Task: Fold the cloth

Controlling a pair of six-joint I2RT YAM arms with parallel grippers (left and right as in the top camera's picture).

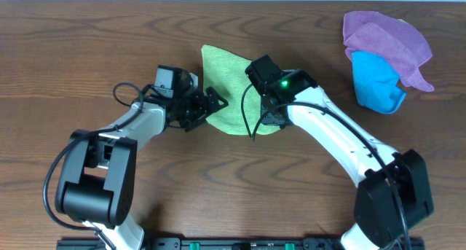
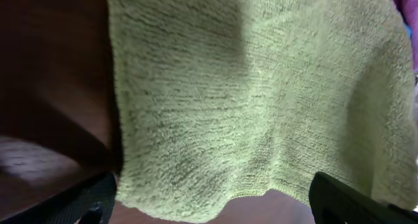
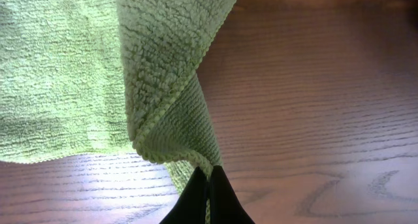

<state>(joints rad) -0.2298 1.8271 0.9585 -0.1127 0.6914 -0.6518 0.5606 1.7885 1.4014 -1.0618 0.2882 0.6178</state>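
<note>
The light yellow-green cloth [image 1: 229, 79] lies at the middle of the wooden table, partly under my right arm. My right gripper [image 3: 209, 173] is shut on a corner of the cloth [image 3: 65, 74], pinching it between the black fingertips. The pinched part rises off the table as a doubled fold. My left gripper [image 1: 210, 104] is at the cloth's left edge, open. In the left wrist view its fingers [image 2: 353, 201] stand wide apart on either side of the cloth's [image 2: 261, 87] near hem, with nothing held between them.
A purple cloth [image 1: 386, 35] lies crumpled at the back right, with a bright blue cloth [image 1: 377, 84] bunched in front of it. Bare wood [image 3: 313, 106] lies to the right of the held corner. Both arm bases stand at the table's front edge.
</note>
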